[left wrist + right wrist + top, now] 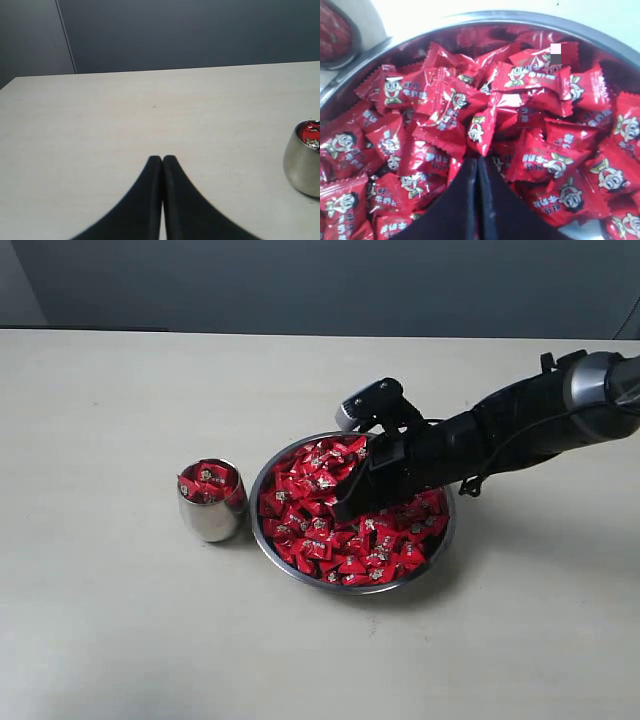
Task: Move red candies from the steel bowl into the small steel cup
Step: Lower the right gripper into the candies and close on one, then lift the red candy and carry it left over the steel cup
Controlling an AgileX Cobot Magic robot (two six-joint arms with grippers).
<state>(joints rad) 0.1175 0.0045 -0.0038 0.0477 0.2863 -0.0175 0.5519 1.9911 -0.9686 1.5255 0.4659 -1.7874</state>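
Note:
The steel bowl [352, 589] sits mid-table, heaped with red candies [345, 545]. To its left stands the small steel cup [210, 515], filled to the brim with red candies [208, 478]. My right gripper [345, 508] reaches into the bowl from the right. In the right wrist view its jaws [478, 160] are pressed together, pinching the lower corner of one red candy [479, 129] that stands up from the pile inside the bowl [520, 20]. My left gripper [162, 159] is shut and empty over bare table, with the cup [302, 170] off to its side.
The beige table [120, 640] runs to a dark wall behind. The right arm [520, 425] stretches in above the table from the right edge. The cup's rim [335, 35] shows just outside the bowl in the right wrist view.

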